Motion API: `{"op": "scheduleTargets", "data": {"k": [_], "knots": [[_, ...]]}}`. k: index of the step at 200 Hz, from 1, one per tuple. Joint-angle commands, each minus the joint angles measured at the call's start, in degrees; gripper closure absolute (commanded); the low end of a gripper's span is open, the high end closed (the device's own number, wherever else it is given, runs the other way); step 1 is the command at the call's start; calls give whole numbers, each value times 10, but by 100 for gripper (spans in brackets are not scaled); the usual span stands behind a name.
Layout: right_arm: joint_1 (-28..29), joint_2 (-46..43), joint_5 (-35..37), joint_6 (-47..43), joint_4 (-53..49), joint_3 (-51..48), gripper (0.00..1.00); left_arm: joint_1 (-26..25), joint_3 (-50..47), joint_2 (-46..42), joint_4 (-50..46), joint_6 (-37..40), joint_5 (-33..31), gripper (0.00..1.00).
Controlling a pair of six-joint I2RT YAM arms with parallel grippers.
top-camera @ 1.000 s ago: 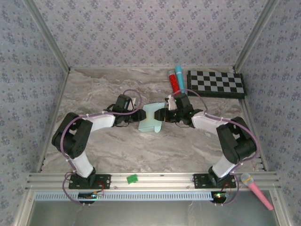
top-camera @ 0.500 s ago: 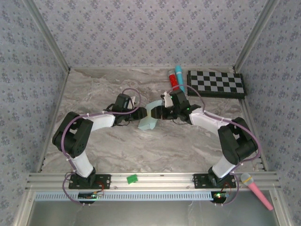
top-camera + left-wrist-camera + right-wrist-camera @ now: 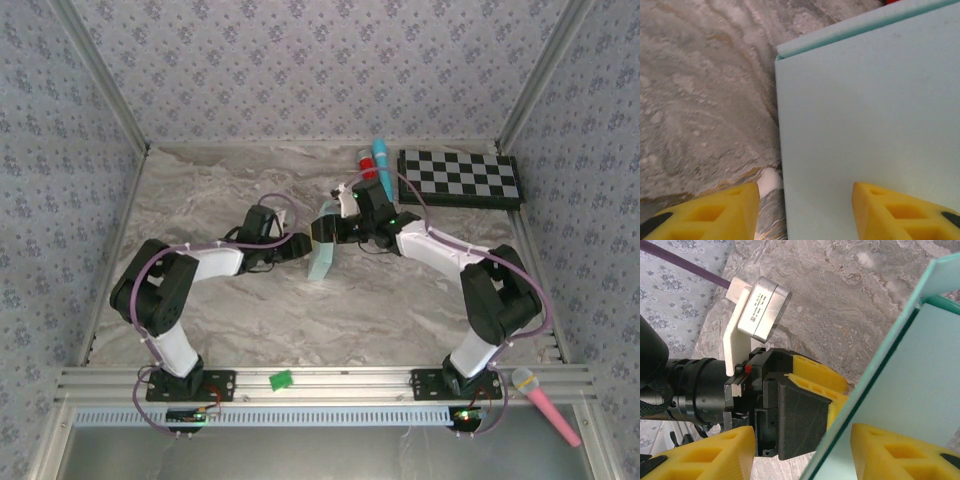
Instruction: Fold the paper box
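Note:
The paper box (image 3: 320, 262) is a pale mint card standing tilted on its edge at mid-table, pinched in from both sides by the arms. My left gripper (image 3: 302, 243) reaches it from the left and my right gripper (image 3: 328, 229) from the right. In the left wrist view a flat panel of the card (image 3: 865, 110) fills the right side, and my left gripper (image 3: 805, 210) is open with the panel's left edge in the wide gap. In the right wrist view the card's (image 3: 910, 390) edge runs slantwise through my open right gripper (image 3: 800, 455), with the left gripper's yellow fingers (image 3: 820, 375) just behind it.
A black-and-white checkerboard (image 3: 460, 178) lies at the back right, with a red and a blue cylinder (image 3: 375, 165) beside it. A pink microphone-like thing (image 3: 545, 400) and a small green piece (image 3: 281, 379) rest on the front rail. Patterned walls close in the marble table (image 3: 200, 190).
The right gripper has swung left and toward the back, tipping the card from lying flat to standing on edge. The left gripper's jaws have widened a little.

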Motion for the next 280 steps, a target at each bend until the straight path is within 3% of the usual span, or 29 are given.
{"op": "scheduleTargets", "data": {"k": [1,51,96,179,237,280], "knots": [[4,-4,2,-15,-19,24,45,5,-6,-36,-3,0,-27,47],[3,-33,40,-21,-33,27,45,11,-7,-71,-42,11,-64,46],[-9,-55,125,8,-52,-13,48,11,9,-63,-60,13,-61,48],[-15,2,38,47,5,-28,44,11,33,-28,-45,17,-24,50],[-15,41,25,59,17,-14,44,11,51,-8,-46,20,-3,51],[-12,51,63,62,-21,-21,45,11,63,4,-53,22,9,51]]}}
